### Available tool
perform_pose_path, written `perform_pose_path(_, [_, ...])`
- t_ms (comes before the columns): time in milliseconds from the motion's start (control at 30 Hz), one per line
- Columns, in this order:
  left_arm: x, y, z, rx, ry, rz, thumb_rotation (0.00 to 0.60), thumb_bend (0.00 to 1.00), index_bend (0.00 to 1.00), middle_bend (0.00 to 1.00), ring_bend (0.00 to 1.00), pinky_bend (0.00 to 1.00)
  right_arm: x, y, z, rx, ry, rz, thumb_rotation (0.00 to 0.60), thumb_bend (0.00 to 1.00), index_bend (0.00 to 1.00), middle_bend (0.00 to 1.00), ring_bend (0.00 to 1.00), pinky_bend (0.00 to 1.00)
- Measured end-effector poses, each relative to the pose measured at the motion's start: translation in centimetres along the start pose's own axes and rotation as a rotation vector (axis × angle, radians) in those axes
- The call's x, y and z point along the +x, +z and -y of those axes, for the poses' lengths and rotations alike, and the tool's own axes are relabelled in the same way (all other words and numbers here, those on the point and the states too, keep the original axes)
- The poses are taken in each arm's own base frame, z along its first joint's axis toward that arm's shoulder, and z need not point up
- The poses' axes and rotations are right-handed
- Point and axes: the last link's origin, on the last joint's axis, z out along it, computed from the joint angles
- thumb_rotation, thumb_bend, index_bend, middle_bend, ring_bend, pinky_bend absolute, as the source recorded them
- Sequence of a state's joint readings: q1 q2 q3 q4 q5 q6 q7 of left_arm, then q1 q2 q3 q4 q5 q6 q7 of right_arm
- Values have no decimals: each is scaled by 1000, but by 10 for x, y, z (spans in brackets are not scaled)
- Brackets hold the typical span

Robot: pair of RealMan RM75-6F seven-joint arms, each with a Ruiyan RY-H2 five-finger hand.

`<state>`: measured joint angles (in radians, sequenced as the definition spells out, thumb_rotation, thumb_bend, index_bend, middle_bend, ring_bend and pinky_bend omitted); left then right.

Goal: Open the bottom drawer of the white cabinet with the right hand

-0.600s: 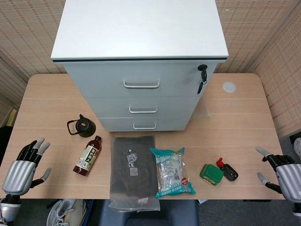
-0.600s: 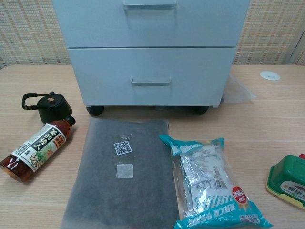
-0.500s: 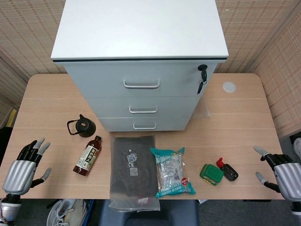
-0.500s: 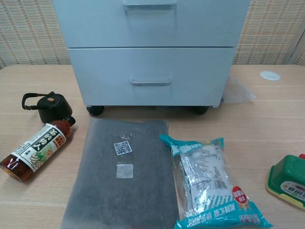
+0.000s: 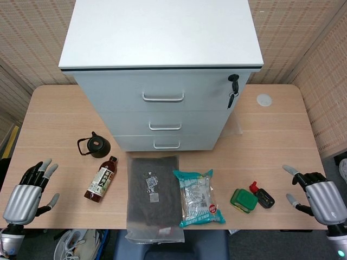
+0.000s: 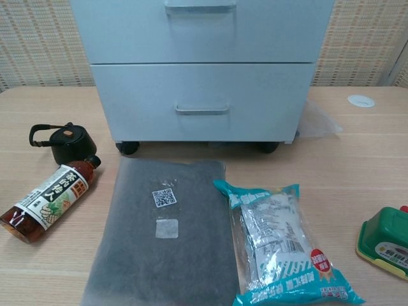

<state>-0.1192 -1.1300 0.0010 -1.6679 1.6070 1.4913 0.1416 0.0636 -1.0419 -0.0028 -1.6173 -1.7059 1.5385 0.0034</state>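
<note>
The white cabinet (image 5: 162, 70) stands at the back middle of the table, all its drawers closed. Its bottom drawer (image 5: 166, 142) carries a small metal handle (image 5: 166, 145); in the chest view the same drawer (image 6: 201, 102) and handle (image 6: 201, 109) face me. My right hand (image 5: 317, 195) hovers at the table's front right corner, fingers spread, holding nothing, far from the drawer. My left hand (image 5: 26, 194) hangs at the front left corner, fingers apart and empty. Neither hand shows in the chest view.
In front of the cabinet lie a grey pouch (image 5: 154, 197) and a teal snack bag (image 5: 198, 197). A black teapot (image 5: 95, 145) and a brown bottle (image 5: 101, 179) sit to the left; a green box (image 5: 243, 200) and a small black bottle (image 5: 262, 195) to the right. Keys (image 5: 233, 90) hang from the top drawer's lock.
My right hand has drifted left, toward the table. The left hand and all objects stay where they were.
</note>
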Motion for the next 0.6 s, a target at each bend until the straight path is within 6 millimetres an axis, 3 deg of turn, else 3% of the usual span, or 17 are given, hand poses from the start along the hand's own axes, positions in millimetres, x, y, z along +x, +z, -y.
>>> perform_pose_path(233, [2,-4,3,7,0,-5,600,325,91,2,31,112,-5,39,37,98,-18,62,600,298,194,812,792,729])
perform_pose_path(600, [6,-7,3,4,2,-11,600,325,91,2,31,112,-11,109,108,249,-111,157,600,396,194,954,981,906])
